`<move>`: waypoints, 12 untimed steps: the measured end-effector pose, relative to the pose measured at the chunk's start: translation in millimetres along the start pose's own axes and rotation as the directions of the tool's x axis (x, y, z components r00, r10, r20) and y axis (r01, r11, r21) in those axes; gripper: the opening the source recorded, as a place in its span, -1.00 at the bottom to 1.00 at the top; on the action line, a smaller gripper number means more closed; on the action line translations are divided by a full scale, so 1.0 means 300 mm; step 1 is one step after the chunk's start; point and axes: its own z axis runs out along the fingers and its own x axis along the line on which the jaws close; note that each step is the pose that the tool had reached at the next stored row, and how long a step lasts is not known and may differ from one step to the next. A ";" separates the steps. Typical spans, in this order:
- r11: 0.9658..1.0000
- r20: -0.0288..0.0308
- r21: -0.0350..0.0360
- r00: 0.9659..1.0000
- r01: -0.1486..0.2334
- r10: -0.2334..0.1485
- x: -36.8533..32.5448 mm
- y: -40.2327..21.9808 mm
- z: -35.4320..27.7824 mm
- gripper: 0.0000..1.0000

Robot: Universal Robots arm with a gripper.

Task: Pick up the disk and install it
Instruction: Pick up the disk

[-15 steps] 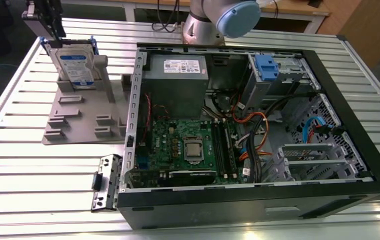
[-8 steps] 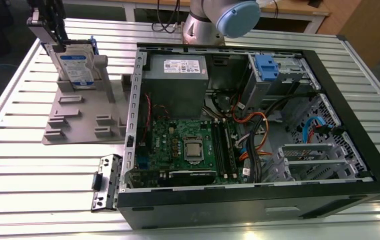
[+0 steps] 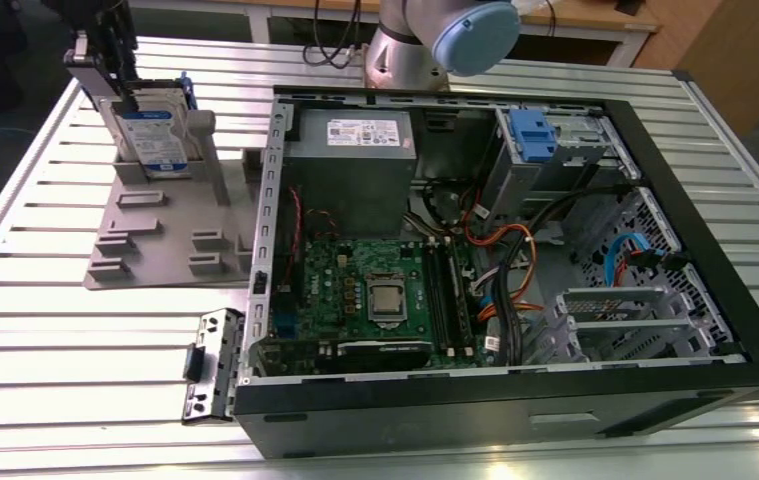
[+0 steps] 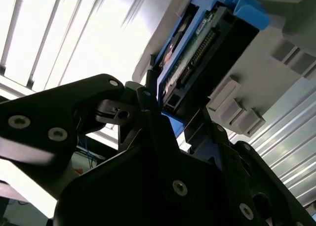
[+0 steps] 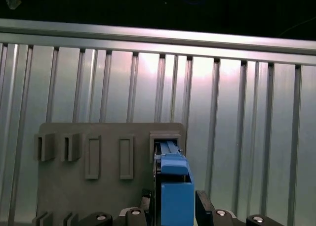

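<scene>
The disk, a silver drive with a white-and-blue label in a blue carrier, stands on edge in a slot of the grey holder stand at the exterior view's upper left. My gripper comes down on it from above, a finger on each flat side, not yet shut on it. In the first wrist view the blue carrier edge of the disk sits between the dark fingers. The second wrist view has the disk running out from my gripper toward the stand.
An open computer case lies to the exterior view's right of the stand, with a motherboard, a grey box with a white sticker and a silver cage with a blue latch. A loose black bracket lies on the slatted metal table.
</scene>
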 end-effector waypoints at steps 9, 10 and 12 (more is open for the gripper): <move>1.000 0.000 0.000 1.000 0.000 0.000 0.000 -0.001 0.042 -0.06; 1.000 0.000 0.000 1.000 0.000 0.000 0.000 -0.001 0.041 -0.06; 1.000 0.000 0.000 1.000 0.000 0.000 0.000 -0.001 0.041 -0.06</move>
